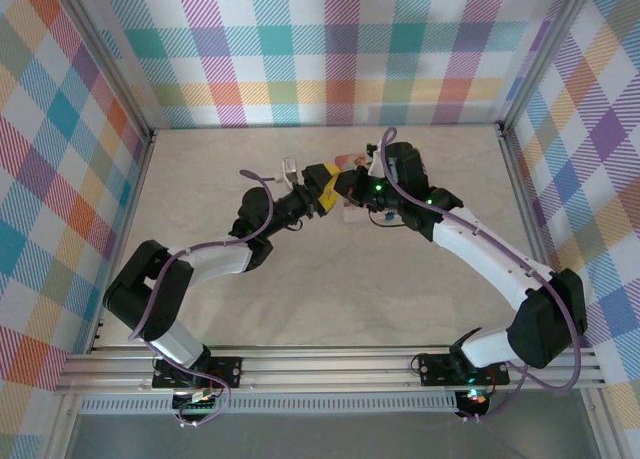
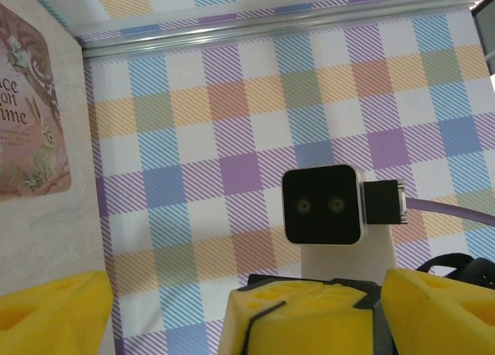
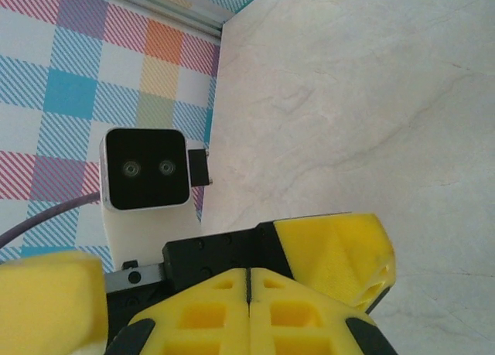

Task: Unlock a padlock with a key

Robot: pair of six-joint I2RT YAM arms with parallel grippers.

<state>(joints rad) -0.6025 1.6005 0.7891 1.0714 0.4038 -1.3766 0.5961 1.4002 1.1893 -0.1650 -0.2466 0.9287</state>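
Mid-table, left end effector point(image 1: 325, 187) spread, right end effector point(image 3: 247, 308) clenched; pink box point(image 2: 31, 115) edge-cropped.

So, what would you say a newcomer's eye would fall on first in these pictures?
Probably the meeting at the middle of the table: the left gripper open, its yellow fingers either side of the shut right gripper. Next, the loud pastel plaid walls all round, and the pink illustrated box at the left edge of the left wrist view.
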